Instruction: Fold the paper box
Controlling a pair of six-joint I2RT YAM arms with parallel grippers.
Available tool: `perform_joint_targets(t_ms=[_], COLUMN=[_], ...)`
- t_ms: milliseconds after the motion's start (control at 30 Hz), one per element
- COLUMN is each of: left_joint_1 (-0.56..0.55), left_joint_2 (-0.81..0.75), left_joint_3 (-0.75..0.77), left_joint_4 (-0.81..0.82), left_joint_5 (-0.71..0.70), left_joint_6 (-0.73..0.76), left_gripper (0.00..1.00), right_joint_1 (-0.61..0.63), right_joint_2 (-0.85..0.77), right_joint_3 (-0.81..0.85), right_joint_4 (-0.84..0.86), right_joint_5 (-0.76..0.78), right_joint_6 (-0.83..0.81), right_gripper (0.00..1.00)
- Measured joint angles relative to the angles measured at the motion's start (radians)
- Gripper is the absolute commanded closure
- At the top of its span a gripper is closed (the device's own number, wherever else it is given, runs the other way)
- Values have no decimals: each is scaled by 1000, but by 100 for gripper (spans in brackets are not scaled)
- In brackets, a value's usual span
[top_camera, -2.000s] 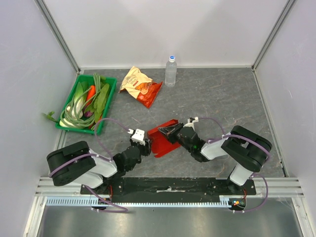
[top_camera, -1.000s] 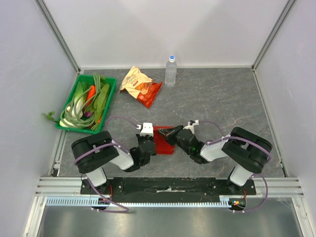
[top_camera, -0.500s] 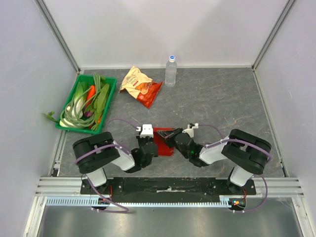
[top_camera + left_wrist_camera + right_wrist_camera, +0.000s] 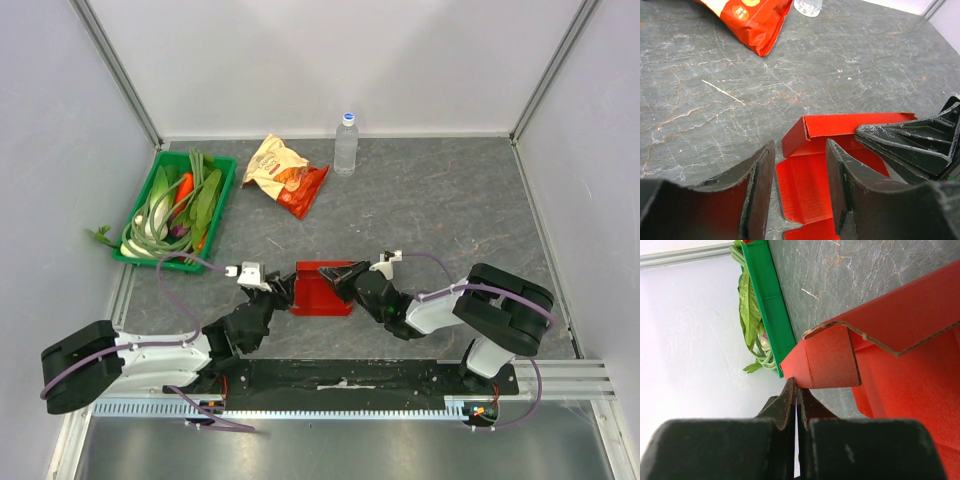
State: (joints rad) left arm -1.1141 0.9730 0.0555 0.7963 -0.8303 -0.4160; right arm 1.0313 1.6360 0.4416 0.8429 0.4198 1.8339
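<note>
The red paper box (image 4: 318,296) lies partly unfolded on the table between the two arms, with its far flap standing up (image 4: 850,125). My left gripper (image 4: 282,294) sits at the box's left edge, jaws open; in the left wrist view its fingers (image 4: 762,185) straddle the red bottom panel (image 4: 805,185) without gripping it. From the right, my right gripper (image 4: 342,283) reaches into the box, shut. Its tips (image 4: 796,388) touch the edge of a raised red flap (image 4: 830,362). I cannot see cardboard between them.
A green tray (image 4: 222,205) of vegetables stands at the back left. An orange-and-red snack bag (image 4: 285,172) and a clear water bottle (image 4: 346,145) lie at the back. White walls close in the table on three sides.
My left gripper has stayed part open at the box's left edge and risen a little. The box has settled flatter. The right gripper stays shut.
</note>
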Motion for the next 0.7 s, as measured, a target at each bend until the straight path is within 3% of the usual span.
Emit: perform_joint_targets(t_ms=[267,433,533,700], left_joint_1=[0,5,21,102], left_joint_2=[134,126,29,-177], left_joint_3=[8,50,84,150], left_joint_4=[-18,-92,-211,-466], left_joint_5=[19,41,65,128], left_joint_6=[7,-21,-87,-190], left_gripper=[32,22,21,21], right_joint_1=[-1,-1,-8,-31], right_joint_2=[0,-3,-5,-16], right_joint_3=[16,25,31,41], right_joint_4=[-26,-44,-57,-101], right_joint_5=[-1,-11,-31,-72], right_joint_6=[7,-34,-77,-181], right_gripper=[99,81,66,50])
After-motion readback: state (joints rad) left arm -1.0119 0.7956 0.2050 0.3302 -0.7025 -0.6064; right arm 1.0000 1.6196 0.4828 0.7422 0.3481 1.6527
